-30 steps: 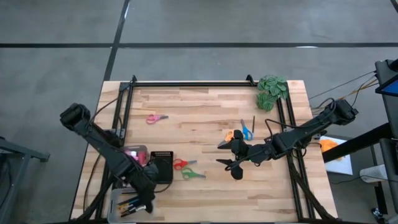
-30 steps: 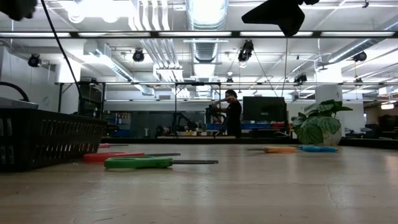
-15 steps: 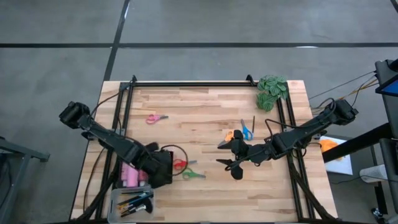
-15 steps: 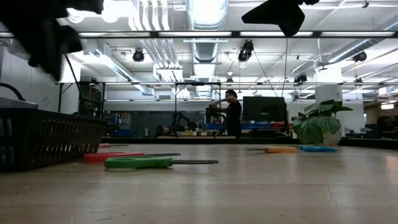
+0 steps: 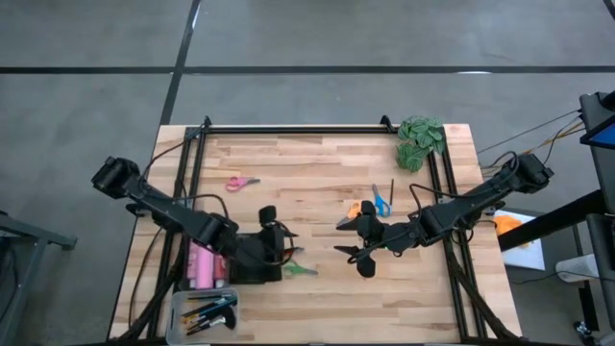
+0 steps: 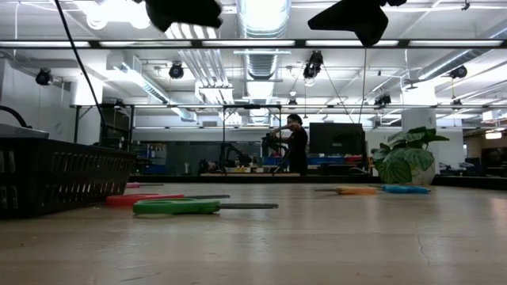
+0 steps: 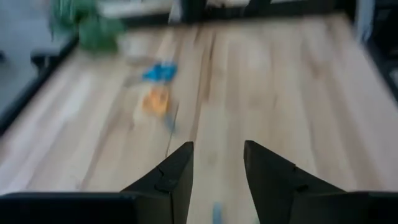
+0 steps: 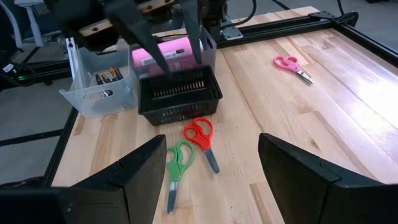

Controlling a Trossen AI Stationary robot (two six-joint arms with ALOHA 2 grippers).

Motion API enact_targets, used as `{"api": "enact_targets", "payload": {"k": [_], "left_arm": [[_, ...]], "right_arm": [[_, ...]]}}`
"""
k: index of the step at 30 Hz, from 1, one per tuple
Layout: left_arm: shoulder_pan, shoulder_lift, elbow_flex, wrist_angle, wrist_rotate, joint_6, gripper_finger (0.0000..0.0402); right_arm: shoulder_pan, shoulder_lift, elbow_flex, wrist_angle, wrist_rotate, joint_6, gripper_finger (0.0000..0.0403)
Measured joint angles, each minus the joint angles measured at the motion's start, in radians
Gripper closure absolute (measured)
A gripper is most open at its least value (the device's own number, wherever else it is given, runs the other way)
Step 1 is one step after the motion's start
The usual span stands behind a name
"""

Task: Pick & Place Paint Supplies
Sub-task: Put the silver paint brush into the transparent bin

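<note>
The left gripper, fingers parted and empty, hung above the red scissors at the table's seven o'clock; best to drop straight, straddling the handles. The right gripper waited spread.

scissors: 5 | loose brush: 1 | leafy clump: 1

Layout of the table. At the left: a basket, with a clear bin in front of it. Two pairs of scissors lie just right of the basket. Two more pairs lie right of centre. A leafy clump occupies the far right corner.
</note>
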Motion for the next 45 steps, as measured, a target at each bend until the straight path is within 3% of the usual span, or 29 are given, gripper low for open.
{"api": "enact_targets", "payload": {"k": [3, 7, 16, 21, 25, 45], "left_arm": [[0.002, 0.000, -0.062, 0.230, 0.017, 0.130, 0.0259], [0.024, -0.003, -0.172, 0.498, 0.126, 0.256, 0.0259], [0.145, -0.046, -0.367, 0.761, 0.278, 0.212, 0.0259], [0.202, -0.055, -0.423, 0.925, 0.493, 0.205, 0.0259], [0.207, -0.059, -0.431, 0.942, 0.581, 0.205, 0.0259], [0.206, -0.058, -0.431, 0.833, 0.581, 0.205, 0.0259]], "right_arm": [[0.000, 0.000, 0.000, 0.000, 0.000, 0.000, 0.0150], [0.000, 0.000, 0.000, 0.000, 0.000, 0.000, 0.0150], [0.000, 0.000, 0.000, 0.000, 0.000, 0.000, 0.0150], [0.000, 0.000, 0.000, 0.000, 0.000, 0.000, 0.0150], [0.000, 0.000, 0.000, 0.000, 0.000, 0.000, 0.0150], [0.000, 0.000, 0.000, 0.004, 0.000, -0.023, 0.0150]]}}
